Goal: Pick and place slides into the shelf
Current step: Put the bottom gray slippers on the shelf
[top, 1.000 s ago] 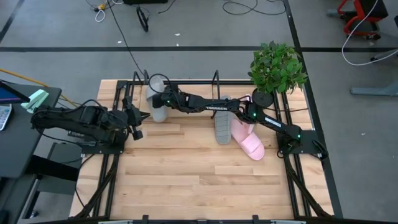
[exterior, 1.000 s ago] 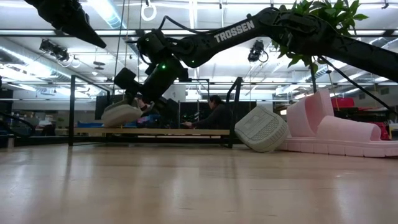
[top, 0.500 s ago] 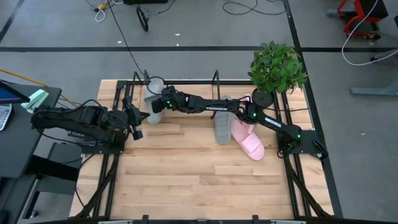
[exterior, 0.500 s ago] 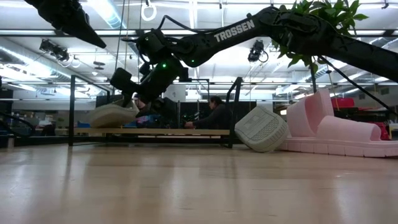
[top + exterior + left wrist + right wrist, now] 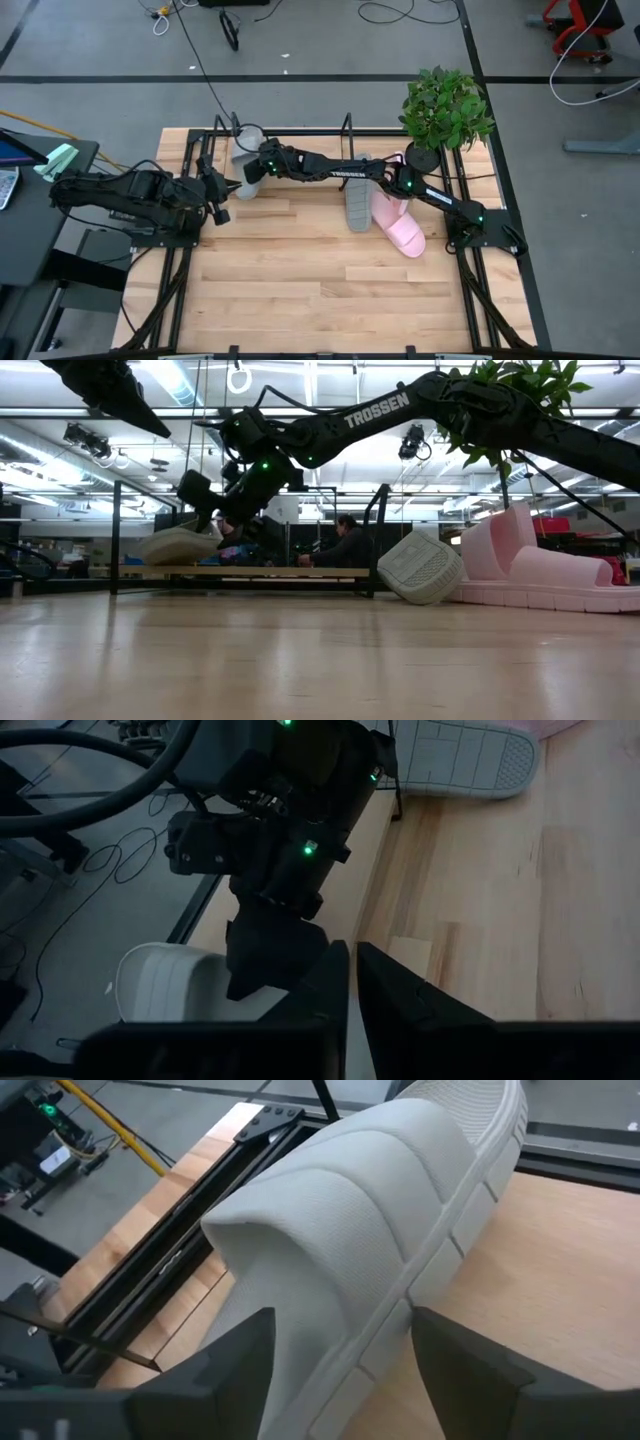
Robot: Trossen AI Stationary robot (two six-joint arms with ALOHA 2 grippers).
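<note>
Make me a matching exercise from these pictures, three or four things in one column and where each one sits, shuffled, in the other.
Column one:
1. grey slide at the right end effector
2. second grey slide
3. pink slides
4. potted plant

Column two:
A. far right corner of the table
B. left end of the shelf
C. leaning near the shelf's right upright
D. on the table, right of a grey slide

Pairs: 1-B, 2-C, 3-D, 4-A

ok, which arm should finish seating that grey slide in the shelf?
Right. Its claw already straddles the grey slide at the shelf's left end, fingers spread either side of the strap. The left claw sits shut near the table's left edge, empty.
</note>
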